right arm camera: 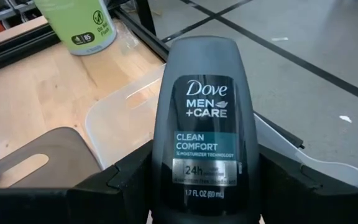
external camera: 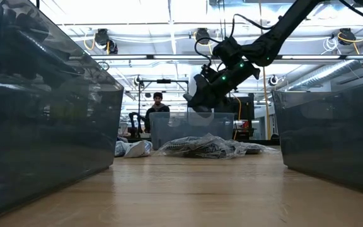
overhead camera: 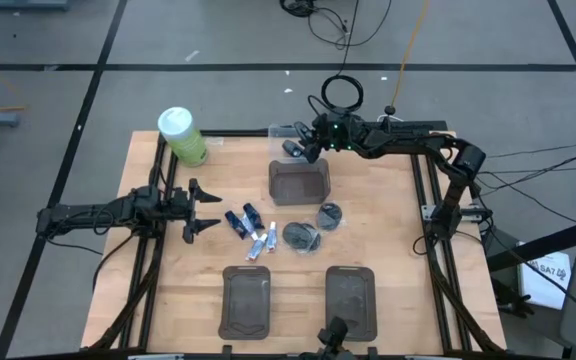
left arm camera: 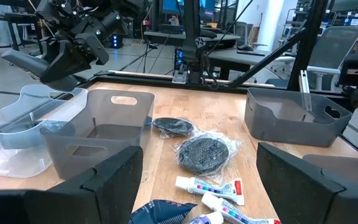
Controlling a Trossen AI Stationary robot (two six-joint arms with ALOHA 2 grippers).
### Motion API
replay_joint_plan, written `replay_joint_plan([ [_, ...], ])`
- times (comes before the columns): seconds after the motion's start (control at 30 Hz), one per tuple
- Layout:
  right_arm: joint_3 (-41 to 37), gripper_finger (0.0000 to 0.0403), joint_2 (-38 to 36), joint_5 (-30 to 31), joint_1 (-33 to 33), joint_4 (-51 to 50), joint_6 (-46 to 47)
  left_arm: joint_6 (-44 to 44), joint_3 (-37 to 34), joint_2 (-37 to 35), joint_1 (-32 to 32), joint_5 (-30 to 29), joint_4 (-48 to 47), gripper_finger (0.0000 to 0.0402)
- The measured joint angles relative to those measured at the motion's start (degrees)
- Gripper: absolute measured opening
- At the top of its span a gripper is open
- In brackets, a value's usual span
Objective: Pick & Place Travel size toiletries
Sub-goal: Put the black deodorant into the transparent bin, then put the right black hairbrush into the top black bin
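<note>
**Currently: deodorant bottle carried at the far edge, drop pending**

- Right gripper (overhead camera: 303, 150): raised over the counter's far edge, fingers clamped on a small dark Dove bottle (right arm camera: 202, 124), held over the clear tub (right arm camera: 126, 109).
- Left gripper (overhead camera: 203, 209): waits near the left edge, fingers spread, empty.
- Remaining toiletries: blue mini tubes (overhead camera: 244, 220), white tubes (overhead camera: 262, 243), two wrapped round pads (overhead camera: 313, 228), mid-counter.
- Step judged: transport, the place not yet made.
- Next move calls for: centring the bottle over the chosen container, lowering, then parting the fingers.
</note>
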Motion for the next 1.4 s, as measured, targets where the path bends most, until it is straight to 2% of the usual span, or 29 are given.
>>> replay_joint_plan([
  [0.4, -0.04, 0.0256, -0.07, -0.04, 0.0, 0.2, 0.0, 0.0, 0.01, 0.0, 0.02, 0.0, -0.02, 0.0306],
  [0.57, -0.04, 0.0257, -1.34, -0.37, 0.02, -0.18, -0.3, 0.01, 0.01, 0.0, 0.01, 0.0, -0.01, 0.0306],
  [0.83, -0.07, 0.0252, -7.6, -0.45, 0.88, -5.04, -1.76, 0.0, 0.02, 0.0, 0.02, 0.0, -0.02, 0.0306],
  [1.17, -0.23, 0.0251, -16.46, -0.46, 2.8, -18.47, -3.23, 0.0, 0.02, -0.01, 0.0, -0.01, -0.01, 0.0306],
  [1.4, -5.97, 0.0251, -23.37, -0.33, 4.26, -18.6, -3.13, 0.0, 0.02, -0.02, 0.0, -0.01, -0.02, 0.0306],
])
